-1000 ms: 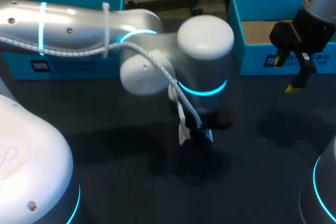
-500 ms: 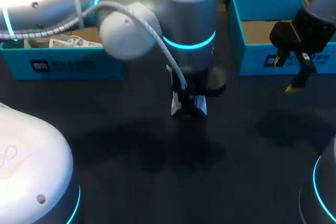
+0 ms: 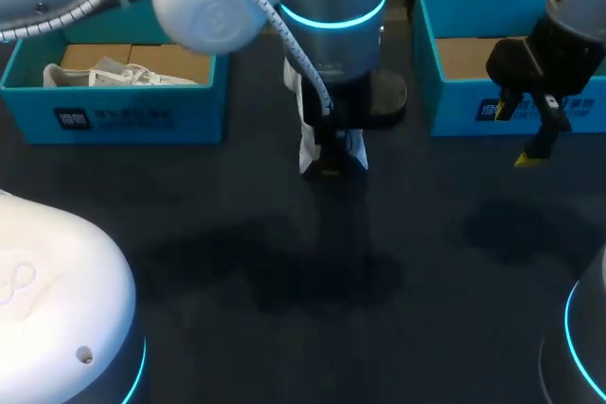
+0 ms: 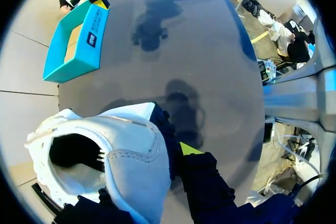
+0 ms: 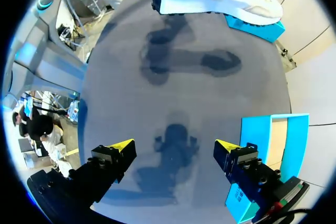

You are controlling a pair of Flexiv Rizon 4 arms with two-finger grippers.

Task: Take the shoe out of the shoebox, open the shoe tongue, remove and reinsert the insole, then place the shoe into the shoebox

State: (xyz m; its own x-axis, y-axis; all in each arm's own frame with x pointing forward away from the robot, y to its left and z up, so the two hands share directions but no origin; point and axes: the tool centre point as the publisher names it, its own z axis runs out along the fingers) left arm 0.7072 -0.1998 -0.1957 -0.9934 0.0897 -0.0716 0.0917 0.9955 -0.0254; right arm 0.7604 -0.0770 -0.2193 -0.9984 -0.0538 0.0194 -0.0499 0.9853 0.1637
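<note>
While tight on shoe [image 4: 126,156], left gripper [image 4: 177,153]

Left gripper [image 3: 329,160] (with shoe [image 4: 126,145]) farther back

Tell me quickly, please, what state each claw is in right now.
Left claw: closed on the white lace-up shoe.
Right claw: open, holding nothing.

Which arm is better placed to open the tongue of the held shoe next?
Right, most likely: the left pincer is shut on the white shoe, while the right pincer hangs open and empty.
</note>
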